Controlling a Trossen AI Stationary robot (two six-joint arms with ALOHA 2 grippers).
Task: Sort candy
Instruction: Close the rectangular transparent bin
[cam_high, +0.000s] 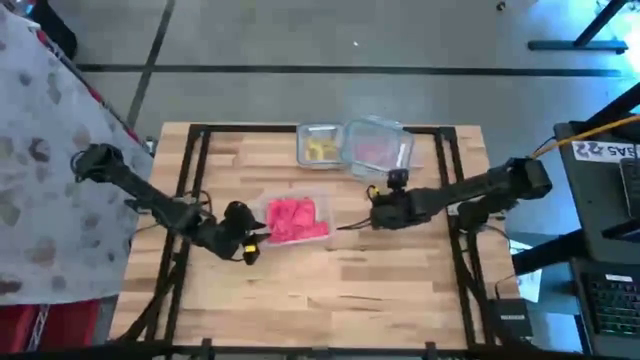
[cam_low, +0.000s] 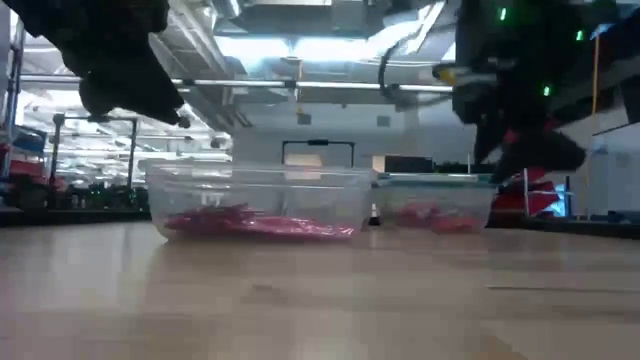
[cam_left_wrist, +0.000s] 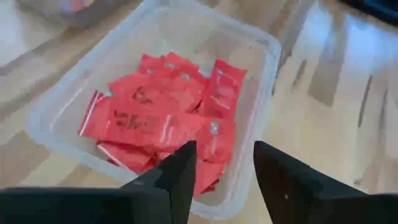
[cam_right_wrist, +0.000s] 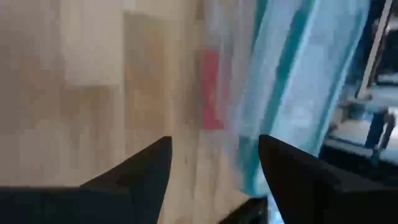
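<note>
High view: my left claw (cam_high: 247, 243) sits left of centre, beside the tub (cam_high: 322, 208) of red candy (cam_high: 296, 220); right claw (cam_high: 376, 212) waits right of it. Left wrist view: jaws parted, empty, over the packets. Risk: slick flat packets may slide, or two lift together.

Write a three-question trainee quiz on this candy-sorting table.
1. True or false: the left gripper has its fingers open and empty above the near tub of red packets.
2. How many clear tubs stand on the table? A) two B) three C) five
3. Fill in: the far-left tub holds ____ pieces.

Key: 1 true; 2 B; 3 yellow
</note>
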